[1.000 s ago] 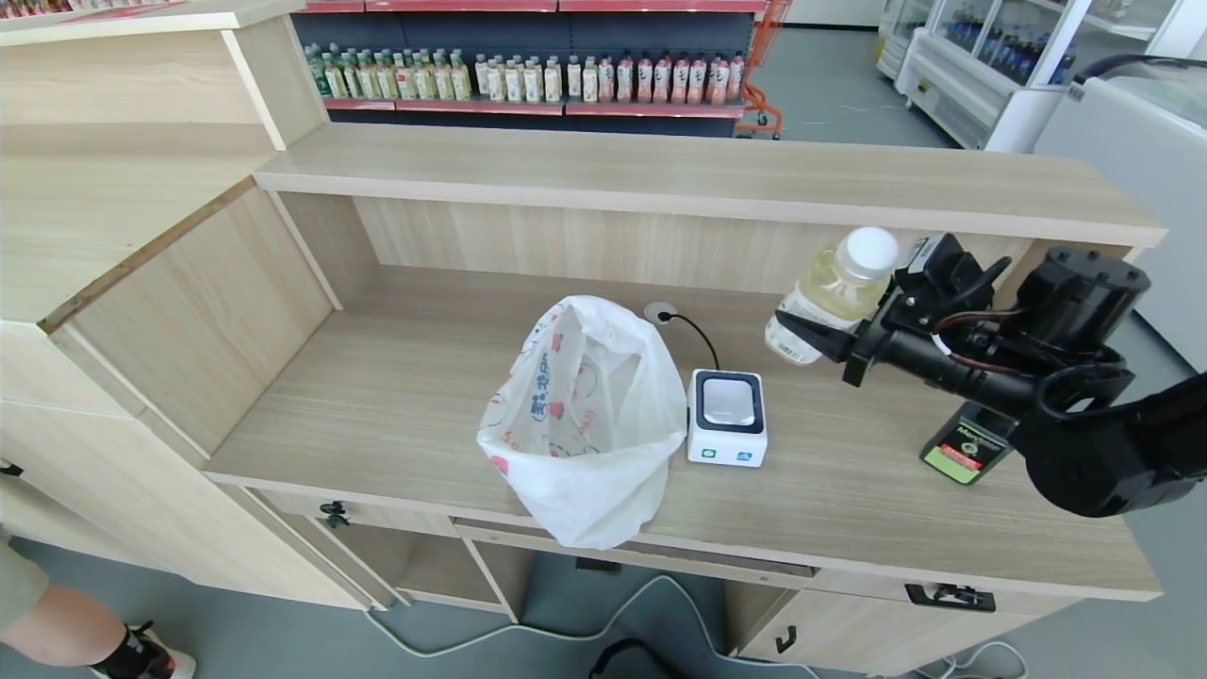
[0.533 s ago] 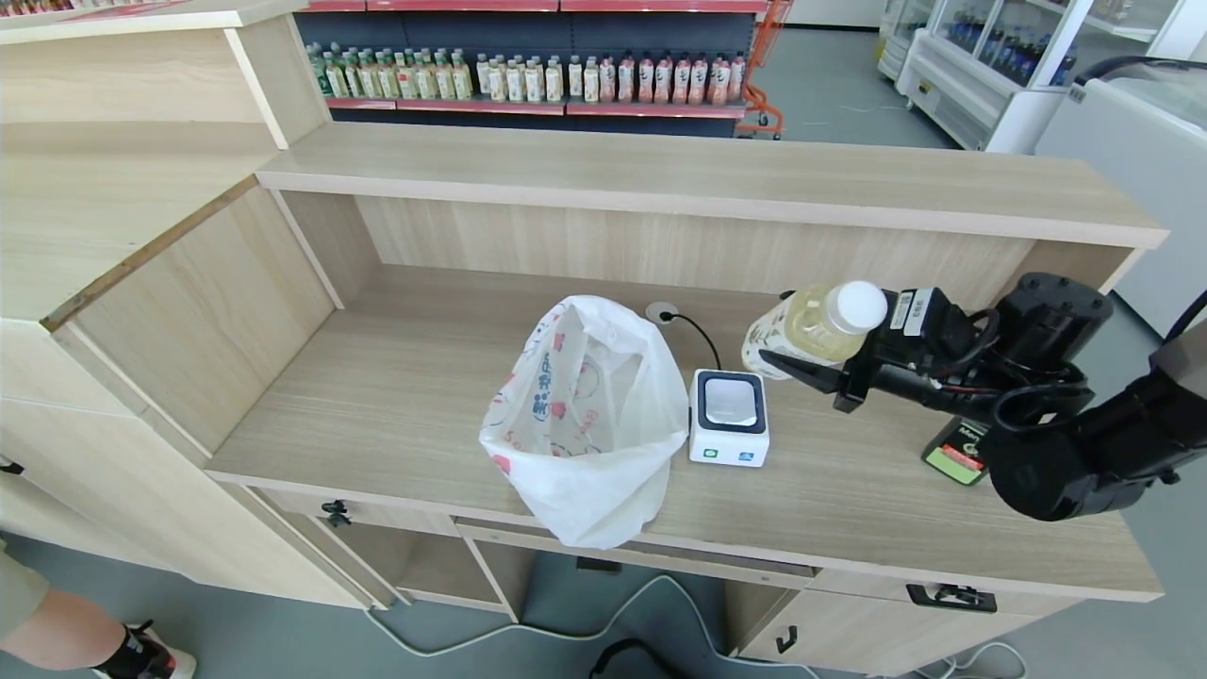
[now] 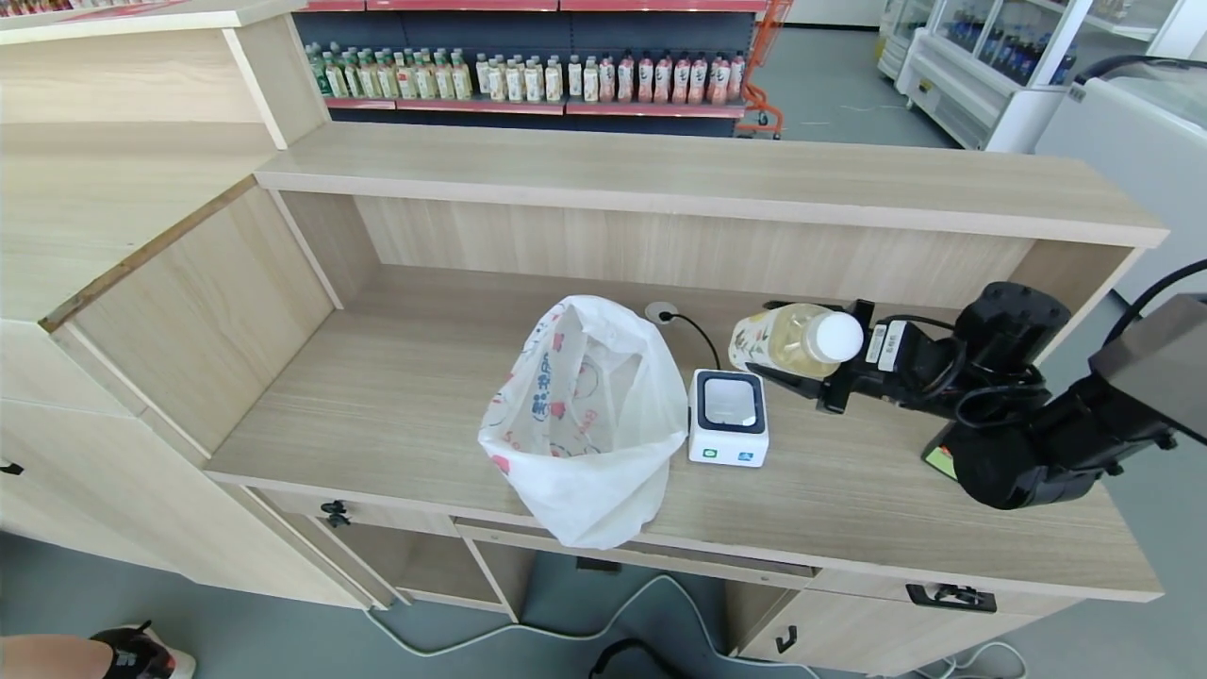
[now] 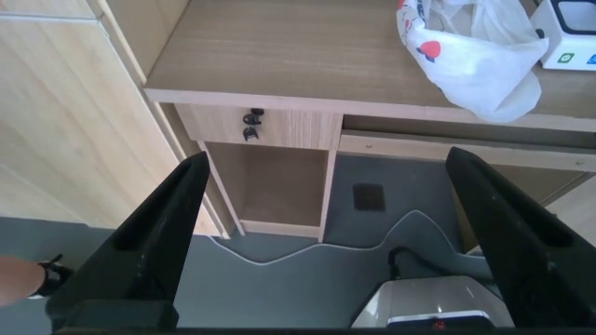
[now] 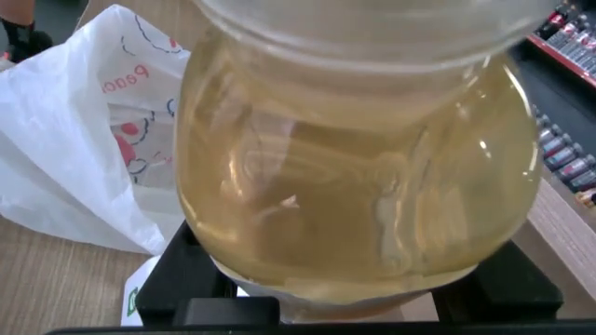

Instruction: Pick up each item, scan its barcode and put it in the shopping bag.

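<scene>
Right claw (image 3: 779, 345) is clamped across a bottle (image 3: 792, 336) of pale yellow drink. It holds the bottle on its side in the air, just to the right of the scanner (image 3: 727, 415), with the white cap toward the arm. Whether the barcode faces the scanner I can't tell. Touching the scanner's left side, the shopping bag (image 3: 585, 415) stands open on the counter (image 3: 377, 396), its inside hard to make out. A dark packet (image 3: 936, 459) peeks from behind the right arm, mostly covered. Left claw (image 4: 331, 247) hangs spread wide, holding nothing, out in front of the counter.
</scene>
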